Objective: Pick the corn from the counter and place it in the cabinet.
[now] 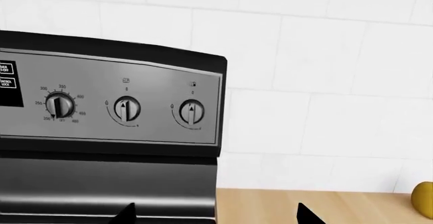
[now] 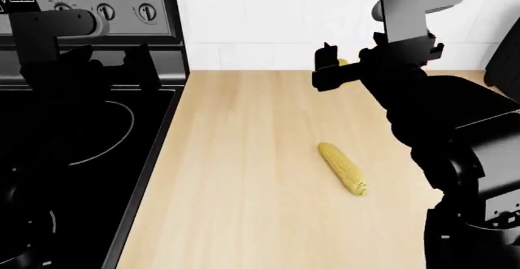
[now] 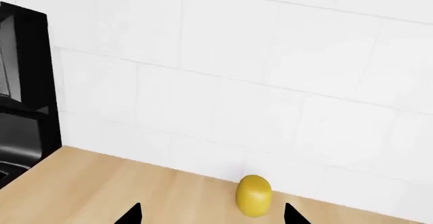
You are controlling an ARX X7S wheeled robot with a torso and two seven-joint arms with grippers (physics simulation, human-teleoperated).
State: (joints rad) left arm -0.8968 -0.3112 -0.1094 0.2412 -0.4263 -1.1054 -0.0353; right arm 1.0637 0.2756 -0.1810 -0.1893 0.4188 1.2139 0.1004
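Observation:
The corn (image 2: 343,168), a small yellow bumpy cob, lies on the light beige wood-grain counter (image 2: 243,159), right of its middle. It does not show in either wrist view. My right gripper (image 2: 323,68) is open and empty, raised high over the counter, well short of the back wall; in the right wrist view (image 3: 211,216) it points at the wall. My left gripper (image 2: 122,68) is open and empty, raised high, well short of the stove's back edge; in the left wrist view (image 1: 216,216) its tips straddle the stove-counter seam. No cabinet is in view.
A rounder yellow-green fruit (image 3: 254,196) stands on the counter by the tiled wall, partly behind my right gripper (image 2: 344,62), and at the edge of the left wrist view (image 1: 423,198). The black stovetop (image 2: 81,159) and its knob panel (image 1: 125,107) are at the left. A dark object (image 2: 503,62) is at the far right.

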